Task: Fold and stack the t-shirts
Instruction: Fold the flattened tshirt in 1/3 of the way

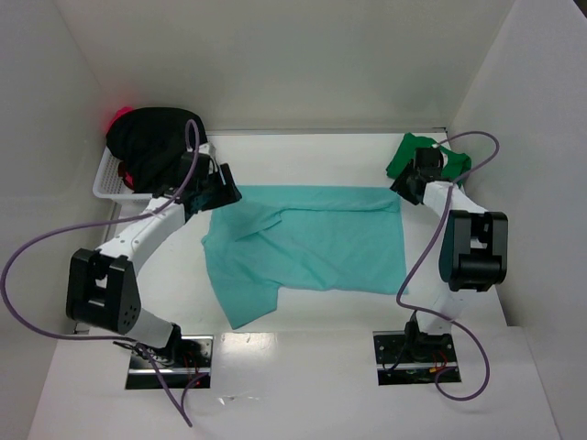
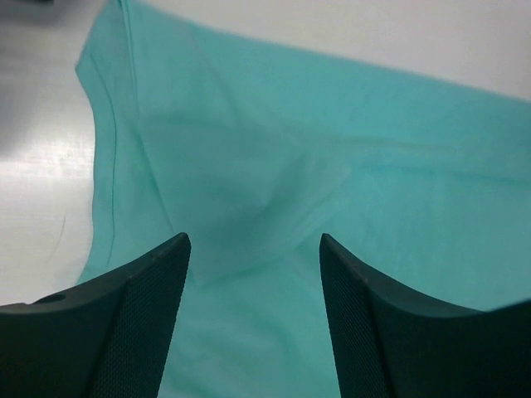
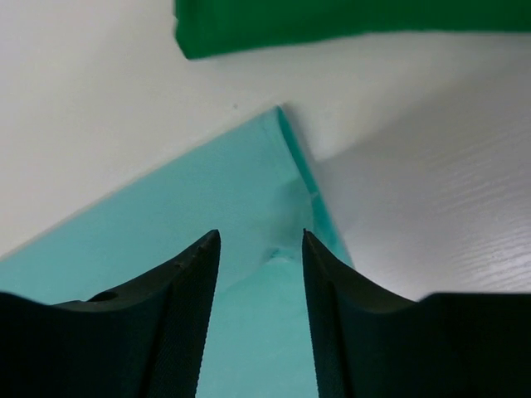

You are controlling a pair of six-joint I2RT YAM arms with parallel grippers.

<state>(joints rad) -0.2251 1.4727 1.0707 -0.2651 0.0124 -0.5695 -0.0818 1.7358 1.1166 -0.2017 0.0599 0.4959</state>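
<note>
White walls closed in the pale desk on the left, far and right sides. On the middle of it lay the light teal t-shirt, spread mostly flat, with its left part rumpled and one flap trailing toward the near left. The dark green t-shirt sat bunched at the far right corner, just beyond the teal one and apart from it. At the far left a white basket held the black t-shirt, heaped over its rim, with a bit of the red-pink t-shirt showing behind it.

The left fingers hung over the far left edge of the teal shirt, spread wide with nothing between them. In the left wrist view only soft folds of teal cloth showed in the gap. The right fingers hung over the shirt's far right corner, parted by a narrower gap and gripping nothing. In the right wrist view a small crease in the cloth lay between the tips. Whether they touched the cloth could not be told. A purple cable looped from each arm.
</note>
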